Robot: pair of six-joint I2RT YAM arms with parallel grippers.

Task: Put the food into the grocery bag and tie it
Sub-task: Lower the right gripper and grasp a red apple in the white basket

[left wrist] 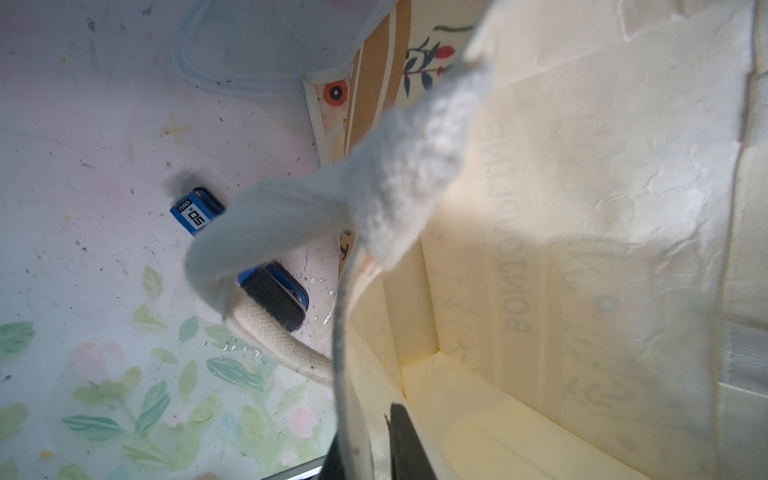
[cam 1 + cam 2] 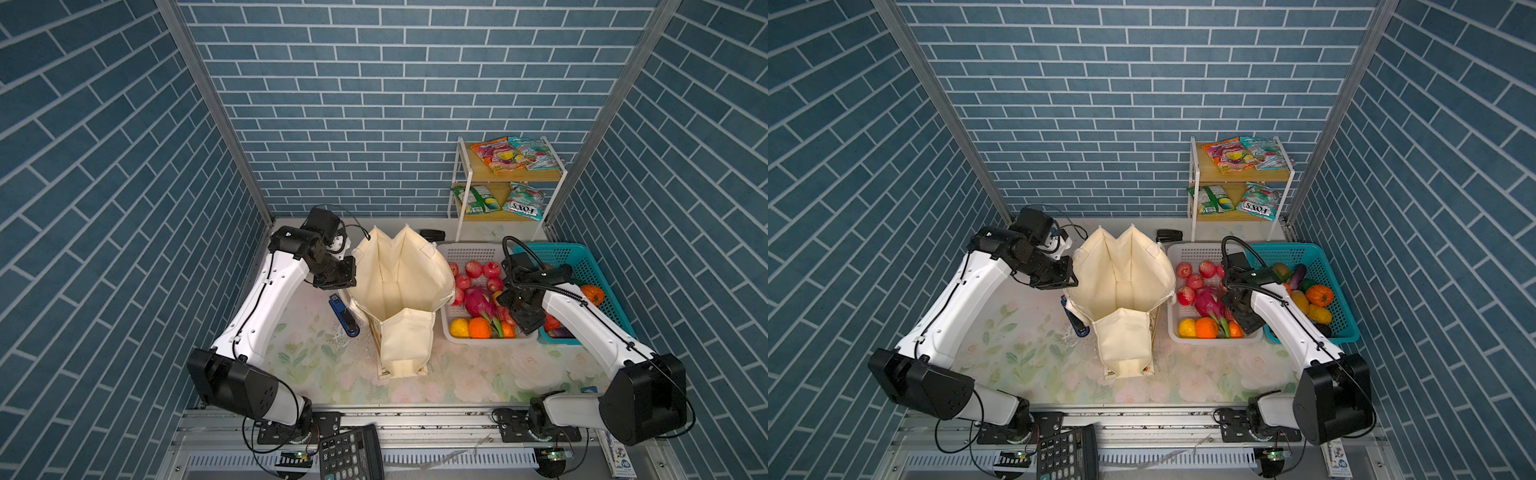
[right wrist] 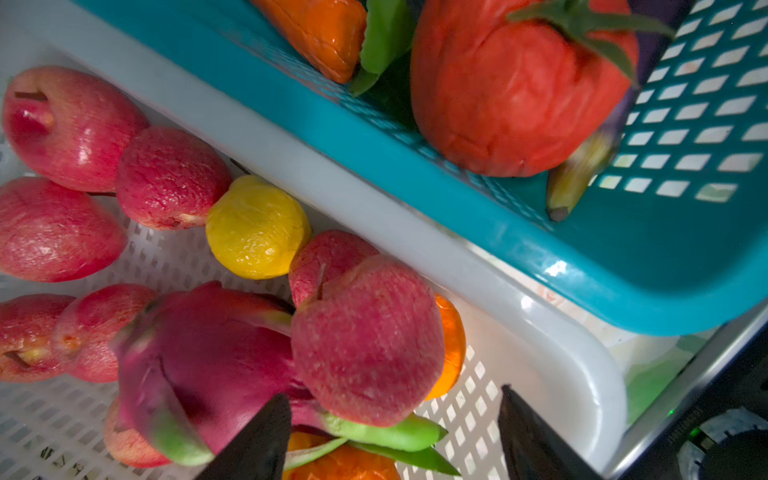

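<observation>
Right wrist view: right gripper (image 3: 392,399), jaws wide apart, near dragon fruit (image 3: 208,353).

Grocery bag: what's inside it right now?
Only bare cream lining and floor show inside the grocery bag, in both top views and the left wrist view; no food visible. The folded-in front flap covers the near bottom.

Both top views are looking steeply down from high above the front edge of the desk (image 2: 316,365) toward its back edge, sharing nearly the whole scene. The left wrist camera is peering from very close along the rim of the grocery bag (image 1: 540,249) into its inside, also catching the blue stapler (image 1: 195,214) that both top views are showing. The right wrist camera is facing down, close over the white basket (image 3: 374,203) and teal basket (image 3: 540,249)
</observation>
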